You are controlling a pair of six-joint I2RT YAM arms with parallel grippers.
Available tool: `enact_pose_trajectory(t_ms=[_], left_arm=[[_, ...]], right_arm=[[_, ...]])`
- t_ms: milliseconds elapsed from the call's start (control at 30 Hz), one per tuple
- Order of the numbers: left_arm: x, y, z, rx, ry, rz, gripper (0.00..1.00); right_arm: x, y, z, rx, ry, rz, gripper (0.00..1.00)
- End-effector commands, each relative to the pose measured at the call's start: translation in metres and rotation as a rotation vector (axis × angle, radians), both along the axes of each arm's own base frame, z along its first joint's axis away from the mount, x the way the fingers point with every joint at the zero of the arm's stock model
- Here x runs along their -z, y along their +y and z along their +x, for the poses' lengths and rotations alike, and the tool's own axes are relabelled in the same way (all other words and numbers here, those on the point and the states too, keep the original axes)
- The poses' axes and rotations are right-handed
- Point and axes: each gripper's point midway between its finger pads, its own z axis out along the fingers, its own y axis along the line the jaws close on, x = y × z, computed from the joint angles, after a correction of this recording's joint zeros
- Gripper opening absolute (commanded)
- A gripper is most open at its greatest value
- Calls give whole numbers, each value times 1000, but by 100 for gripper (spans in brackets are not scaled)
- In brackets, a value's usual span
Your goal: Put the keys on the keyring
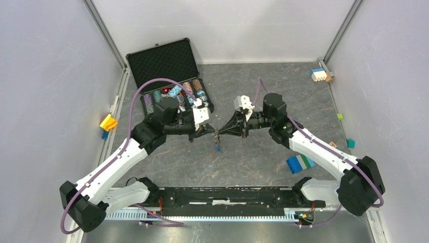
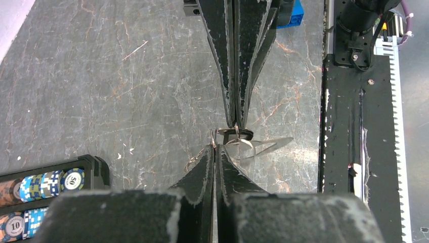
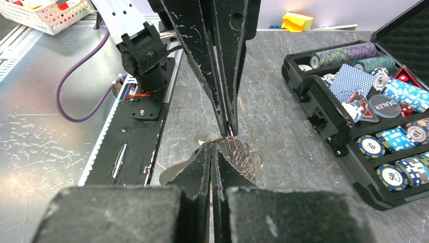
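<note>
Left gripper [image 1: 211, 130] and right gripper [image 1: 222, 130] met tip to tip at the centre of the top view, above the grey marbled table [image 1: 253, 162]. Both finger pairs appeared pressed together. A tiny key with a blue plastic tag [image 1: 218, 147] hung just below the meeting point, clear of the table. An open black poker-chip case [image 1: 167, 66] lay at upper left. A blue, green and white block [image 1: 299, 163] sat at lower right.

Left wrist view: the left gripper entered from the bottom edge, its fingers closed with no gap, pinching a silver wire keyring [image 2: 238, 135] at frame centre. The right gripper descended from the top edge, likewise closed on a dark, flat key head beside the rings.

Right wrist view: the right gripper rose from the bottom, shut, and the left gripper came from the top, also shut. Several overlapping wire loops hung at their tips, just right of centre. The chip case occupied the right edge.
</note>
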Motion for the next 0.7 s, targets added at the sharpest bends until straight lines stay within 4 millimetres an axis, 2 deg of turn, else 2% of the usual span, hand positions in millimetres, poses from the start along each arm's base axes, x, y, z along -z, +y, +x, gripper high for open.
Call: enact_pose_trajectory(t_ms=[0,667], left_arm=[[-14,-9,-3,33,-11,-61,2],[-10,-10,-10,67,2,-64,2]], right_arm=[[-16,7,3,-8,-29,29,0],[-23,8,9,19,-80,14,0]])
